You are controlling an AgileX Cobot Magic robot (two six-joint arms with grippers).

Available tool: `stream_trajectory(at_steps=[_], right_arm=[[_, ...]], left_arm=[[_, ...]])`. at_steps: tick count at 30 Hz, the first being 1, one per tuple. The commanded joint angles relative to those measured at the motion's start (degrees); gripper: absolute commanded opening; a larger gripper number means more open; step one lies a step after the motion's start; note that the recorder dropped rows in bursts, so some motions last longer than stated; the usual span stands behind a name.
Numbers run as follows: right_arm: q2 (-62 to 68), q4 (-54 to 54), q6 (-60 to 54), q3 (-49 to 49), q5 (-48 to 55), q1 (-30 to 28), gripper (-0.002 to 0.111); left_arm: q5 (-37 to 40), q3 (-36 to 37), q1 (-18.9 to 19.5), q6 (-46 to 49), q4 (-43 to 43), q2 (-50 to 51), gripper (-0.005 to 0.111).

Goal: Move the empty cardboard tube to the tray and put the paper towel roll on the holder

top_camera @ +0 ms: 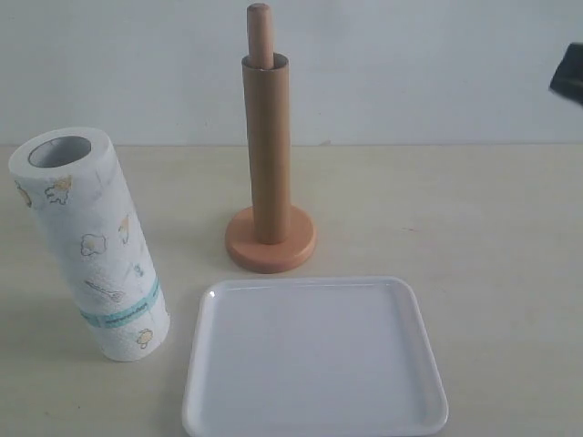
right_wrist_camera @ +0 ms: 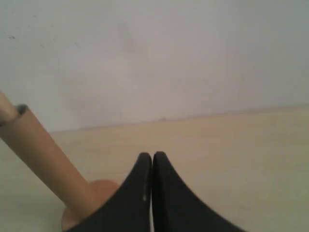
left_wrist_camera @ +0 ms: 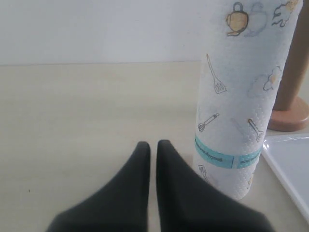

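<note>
The empty cardboard tube (top_camera: 270, 150) stands upright, slid over the pole of the wooden holder (top_camera: 271, 240), whose rounded tip pokes out above it. The paper towel roll (top_camera: 91, 244) stands on end at the left of the table. The white tray (top_camera: 314, 357) lies in front of the holder with nothing on it. My left gripper (left_wrist_camera: 153, 144) is shut and holds nothing, close beside the roll (left_wrist_camera: 241, 96). My right gripper (right_wrist_camera: 152, 155) is shut with nothing in it, off to one side of the tube (right_wrist_camera: 46, 159). Only a dark edge of the right arm (top_camera: 569, 73) shows in the exterior view.
A pale wall rises behind the light wooden table (top_camera: 492, 228). The tray's corner (left_wrist_camera: 289, 164) and the holder's base (left_wrist_camera: 289, 118) show past the roll in the left wrist view.
</note>
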Motion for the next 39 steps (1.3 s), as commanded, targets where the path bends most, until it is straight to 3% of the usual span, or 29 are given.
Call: stream_trajectory(at_steps=[1,7,11,20,24,30,33,36,39], right_arm=[[7.97,-1.8,4.42,0.28,-1.92,-0.09,0.0],[13.93,-11.56,9.49,-0.98,-16.3,-0.09,0.0],[14.69,-11.65,11.15,-3.1,-23.15,-0.09,0.0],[14.69,21.51,20.18,-8.22,-32.23,-0.09,0.0],[14.69,26.54,27.91,-13.07,-29.4,-0.65,0.0],[12.27,29.39,27.99,-17.59,-26.06,-4.24,0.0],[7.76,38.64,18.34,-17.59,-20.95,-4.86,0.0],[1.12,45.49,0.2,-17.59,-17.3,-4.73,0.0],[-5.45,48.26,-20.29,-18.08,-6.61,-4.73,0.0]], left_arm=[[0.07,0.22,0.15,0.06,-0.26,-0.11,0.004],[0.07,0.22,0.15,0.06,-0.26,-0.11,0.004],[0.07,0.22,0.15,0.06,-0.26,-0.11,0.004],[0.07,0.22,0.15,0.06,-0.26,-0.11,0.004],[0.07,0.22,0.15,0.06,-0.26,-0.11,0.004],[0.07,0.22,0.15,0.06,-0.26,-0.11,0.004],[0.07,0.22,0.15,0.06,-0.26,-0.11,0.004],[0.07,0.22,0.15,0.06,-0.26,-0.11,0.004],[0.07,0.22,0.15,0.06,-0.26,-0.11,0.004]])
